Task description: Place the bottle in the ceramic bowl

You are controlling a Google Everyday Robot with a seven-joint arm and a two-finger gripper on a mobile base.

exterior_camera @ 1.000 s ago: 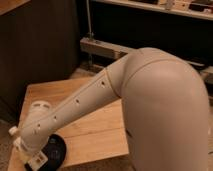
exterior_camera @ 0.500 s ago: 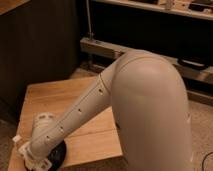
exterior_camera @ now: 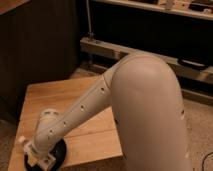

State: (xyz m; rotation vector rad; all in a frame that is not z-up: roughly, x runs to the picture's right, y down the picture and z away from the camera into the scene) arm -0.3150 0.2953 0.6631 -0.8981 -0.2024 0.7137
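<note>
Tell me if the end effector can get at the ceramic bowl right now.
Probably yes. The end effector is already down over the ceramic bowl at the near-left corner of the wooden table, and nothing appears to stand between them.

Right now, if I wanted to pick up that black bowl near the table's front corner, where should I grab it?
Probably by the exposed right rim of the ceramic bowl, coming from above on the right. It lies flat and shallow on the wooden table, so only the rim offers a pinch, and the gripper covers its left part.
</note>
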